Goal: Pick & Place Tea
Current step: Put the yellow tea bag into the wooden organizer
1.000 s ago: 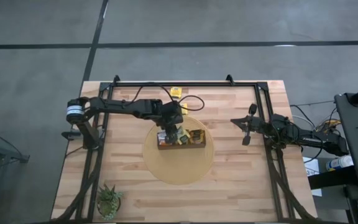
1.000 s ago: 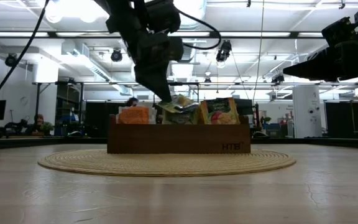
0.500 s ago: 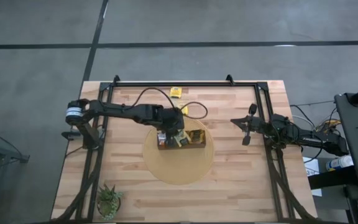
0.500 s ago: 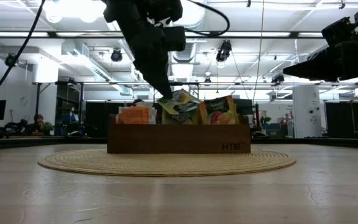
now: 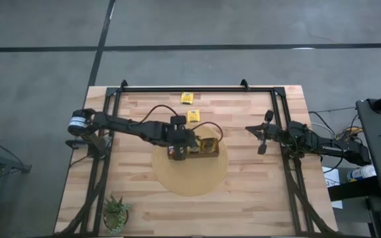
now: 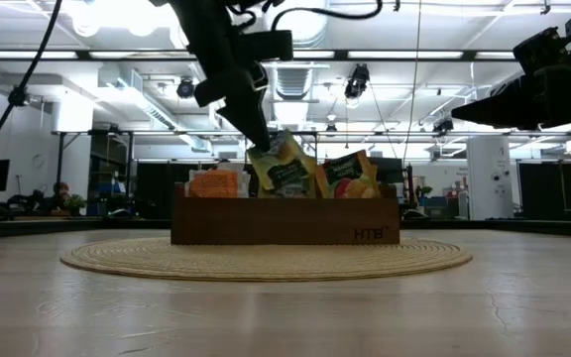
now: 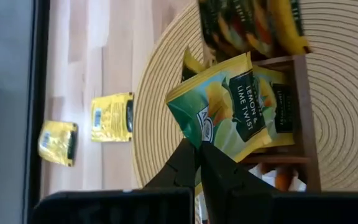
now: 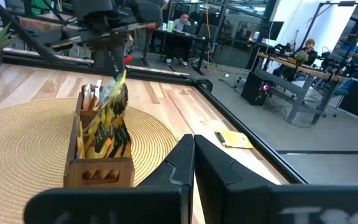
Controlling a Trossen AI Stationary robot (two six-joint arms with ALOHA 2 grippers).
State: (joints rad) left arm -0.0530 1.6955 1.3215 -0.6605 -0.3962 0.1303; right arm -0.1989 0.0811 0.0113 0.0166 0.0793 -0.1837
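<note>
Grey floor lies all around my wooden table [image 5: 243, 192] when I look from above. On the table is a round woven mat [image 5: 190, 173], and the brown box [image 5: 192, 149] stands on its far half. My left gripper [image 5: 179, 147] is over the left part of the box. Two yellow tea bags [image 5: 193, 116] lie on the bare wood beyond the mat, well apart from the box. A little green plant [image 5: 116, 213] sits at the near left corner. My right gripper [image 5: 262, 135] waits at the right side, away from the mat.

From table height, I see the box [image 6: 285, 220] standing on the mat [image 6: 266, 258]. An orange tea bag [image 6: 214, 183] pokes up in its left part, and a green and red one [image 6: 350, 176] pokes up to the right. My left gripper [image 6: 259, 147] is clamped on the corner of a green lemon tea bag [image 6: 287, 171], which hangs tilted just above the middle of the box.

From the left wrist, the fingers [image 7: 182, 163] pinch one corner of that tea bag [image 7: 225, 106]. More bags stand in the slots under it.

From the right wrist, my right fingers [image 8: 174, 165] are pressed together, holding nothing. The box [image 8: 98, 149] is full of upright bags, and one yellow bag [image 8: 234, 139] lies on the table edge.
</note>
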